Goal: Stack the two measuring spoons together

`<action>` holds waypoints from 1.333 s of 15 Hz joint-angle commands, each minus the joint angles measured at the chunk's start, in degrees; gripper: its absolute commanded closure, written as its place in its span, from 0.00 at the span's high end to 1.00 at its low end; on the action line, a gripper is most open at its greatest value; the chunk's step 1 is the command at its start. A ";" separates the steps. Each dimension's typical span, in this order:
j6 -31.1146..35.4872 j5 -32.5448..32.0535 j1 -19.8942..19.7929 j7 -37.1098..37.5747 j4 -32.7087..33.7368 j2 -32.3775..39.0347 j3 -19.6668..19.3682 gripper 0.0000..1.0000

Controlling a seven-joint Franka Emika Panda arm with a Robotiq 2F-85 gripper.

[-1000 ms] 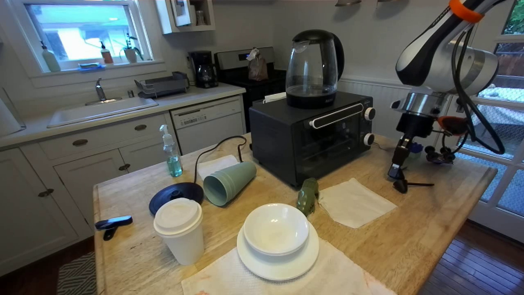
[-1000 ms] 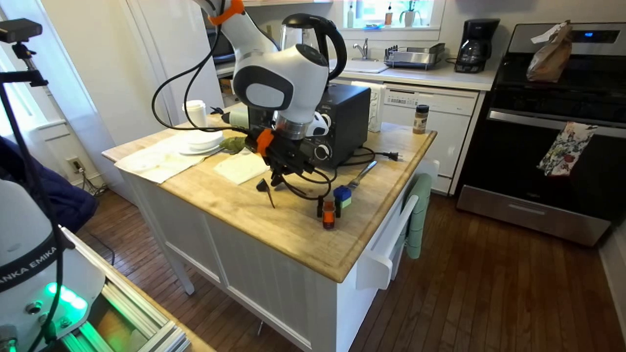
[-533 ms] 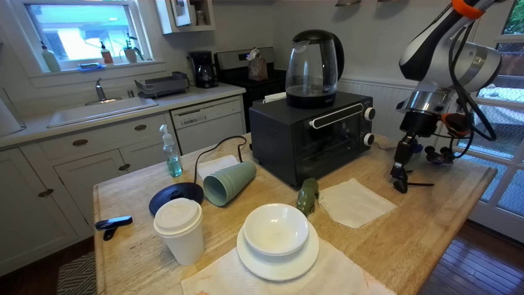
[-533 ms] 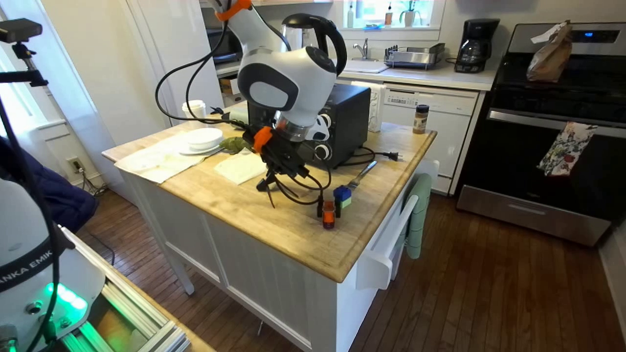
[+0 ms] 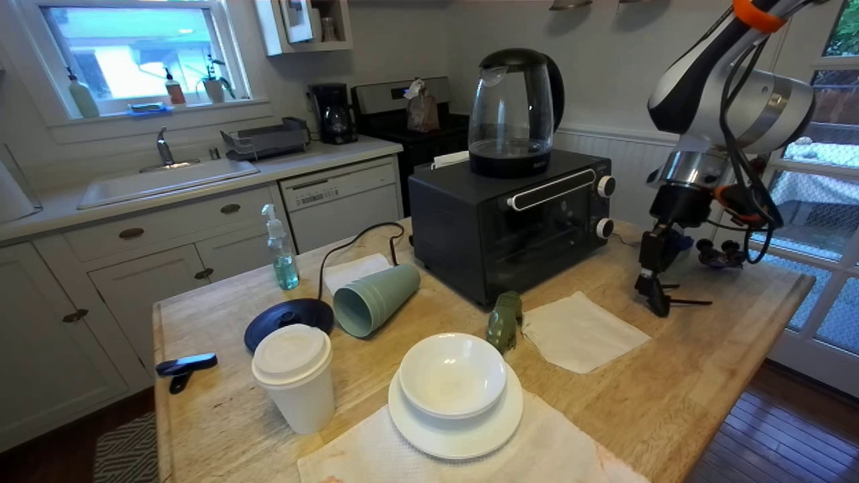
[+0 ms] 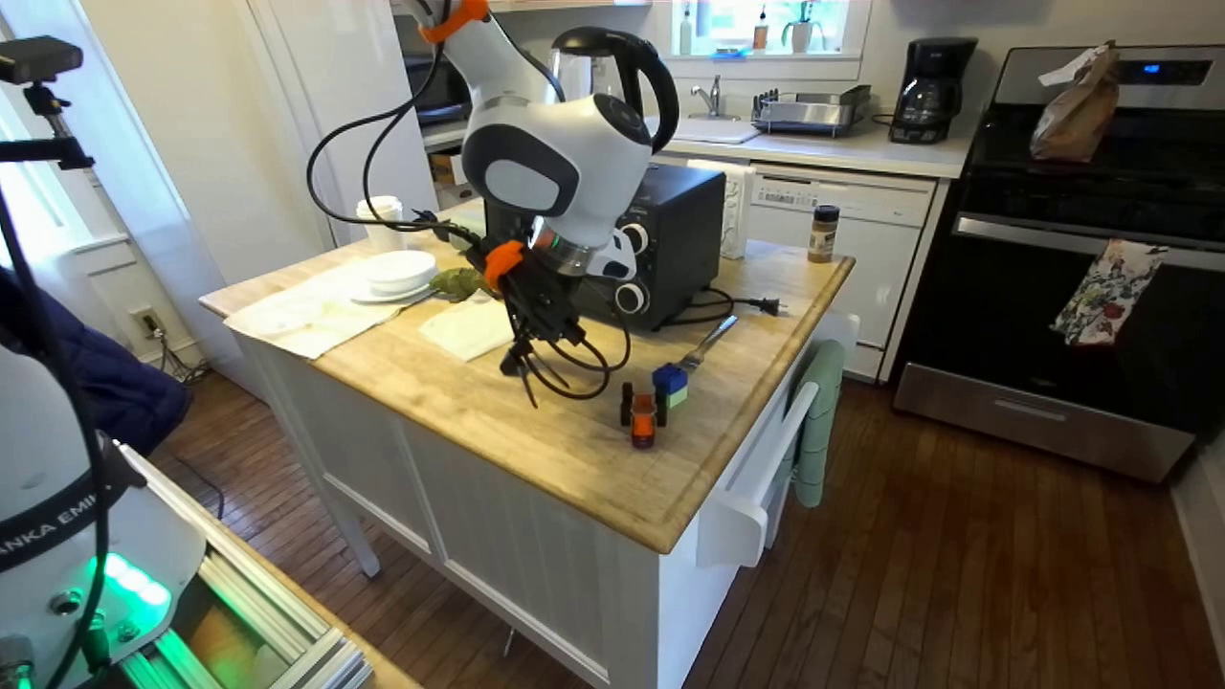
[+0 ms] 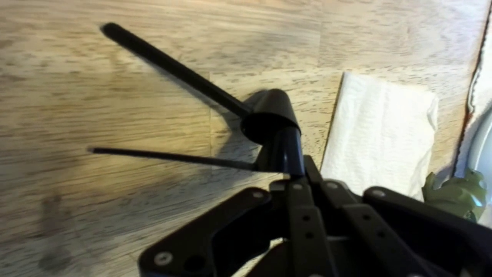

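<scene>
My gripper [image 7: 305, 176] is shut on the bowl wall of a black measuring spoon [image 7: 289, 152], whose thin handle points left in the wrist view. The second black measuring spoon [image 7: 273, 105] lies on the table, its handle toward the upper left. The held bowl's narrow end overlaps the lying bowl's mouth; I cannot tell how deep it sits inside. In an exterior view the gripper [image 5: 648, 285] is low over the lying spoon [image 5: 690, 302]. In an exterior view the arm and cables partly hide the lying spoon [image 6: 529, 390] beneath the gripper [image 6: 522, 346].
A white napkin [image 5: 584, 333] and a green toy figure [image 5: 504, 322] lie beside the spoons. The black toaster oven [image 5: 463, 228] carries a glass kettle [image 5: 511, 114]. An orange toy car [image 6: 643, 421], a blue-green block [image 6: 671, 383] and a fork [image 6: 708, 343] lie near the table edge.
The gripper, with the held spoon, has moved only slightly and is still over the lying spoon. The lying spoon shows no clear movement.
</scene>
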 commanded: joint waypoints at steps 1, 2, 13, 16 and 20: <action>-1.04 -0.82 2.10 5.31 1.34 1.25 -1.69 0.01; -0.68 -1.30 2.51 6.77 1.24 1.31 -1.95 0.01; -0.58 -10.18 4.60 22.31 1.02 1.23 -2.83 0.01; -1.51 -10.35 4.50 24.12 1.37 1.58 -2.64 0.02; -3.13 -9.63 4.26 24.79 1.77 1.91 -2.41 0.38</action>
